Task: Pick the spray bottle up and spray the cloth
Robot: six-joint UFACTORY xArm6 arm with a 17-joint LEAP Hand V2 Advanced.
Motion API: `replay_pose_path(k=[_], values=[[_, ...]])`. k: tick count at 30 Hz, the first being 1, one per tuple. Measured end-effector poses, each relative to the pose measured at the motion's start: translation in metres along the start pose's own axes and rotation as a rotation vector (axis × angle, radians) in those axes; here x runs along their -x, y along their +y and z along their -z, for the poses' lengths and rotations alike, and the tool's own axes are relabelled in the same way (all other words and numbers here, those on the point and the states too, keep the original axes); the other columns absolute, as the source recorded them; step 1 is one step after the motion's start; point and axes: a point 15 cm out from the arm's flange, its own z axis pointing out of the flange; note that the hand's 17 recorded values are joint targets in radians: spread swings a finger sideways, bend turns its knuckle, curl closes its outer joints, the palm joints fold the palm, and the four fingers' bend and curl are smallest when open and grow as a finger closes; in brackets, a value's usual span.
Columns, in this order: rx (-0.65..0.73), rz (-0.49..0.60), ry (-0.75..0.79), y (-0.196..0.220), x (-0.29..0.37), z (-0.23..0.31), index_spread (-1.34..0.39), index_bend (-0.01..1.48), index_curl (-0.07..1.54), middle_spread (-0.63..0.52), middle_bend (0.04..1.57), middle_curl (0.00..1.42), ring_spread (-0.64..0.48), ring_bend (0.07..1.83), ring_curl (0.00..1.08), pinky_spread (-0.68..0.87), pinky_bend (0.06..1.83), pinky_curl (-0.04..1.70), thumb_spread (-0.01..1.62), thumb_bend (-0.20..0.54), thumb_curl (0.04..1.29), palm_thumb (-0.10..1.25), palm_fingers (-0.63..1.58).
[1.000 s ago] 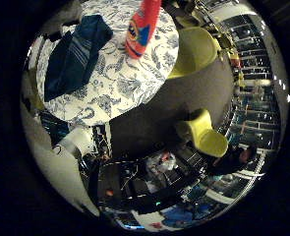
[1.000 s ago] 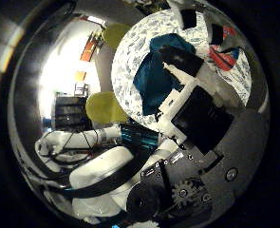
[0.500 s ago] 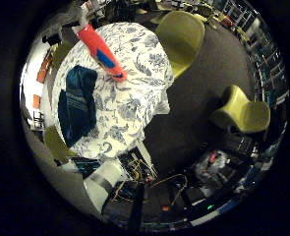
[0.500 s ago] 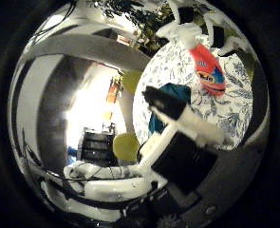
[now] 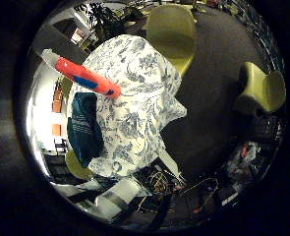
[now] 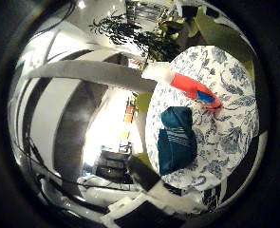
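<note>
Thumb-side palm view: spray bottle (image 6: 192, 88) stands beside cloth (image 6: 176, 138).

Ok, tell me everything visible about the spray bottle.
The spray bottle has an orange-red body that looks like plastic, a blue label patch and a pale whitish spray head. It stands on the round table's floral tablecloth, beside the dark teal folded cloth but apart from it. Nothing grips or touches it apart from the tablecloth beneath it.
</note>
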Motion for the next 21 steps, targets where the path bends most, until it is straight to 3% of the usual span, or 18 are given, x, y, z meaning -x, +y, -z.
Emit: replay_pose_path(k=[12, 21], values=[[-0.184, 0.002, -0.248, -0.028, -0.013, -0.045, -0.13, 0.14, 0.24, 0.25, 0.20, 0.32, 0.25, 0.36, 0.24, 0.37, 0.47, 0.30, 0.91, -0.030, 0.31, 0.44, -0.02], [-0.167, -0.072, -0.355, -0.018, -0.021, -0.087, -0.12, 0.15, 0.24, 0.25, 0.20, 0.33, 0.24, 0.37, 0.25, 0.37, 0.46, 0.31, 0.90, -0.032, 0.31, 0.44, -0.01]])
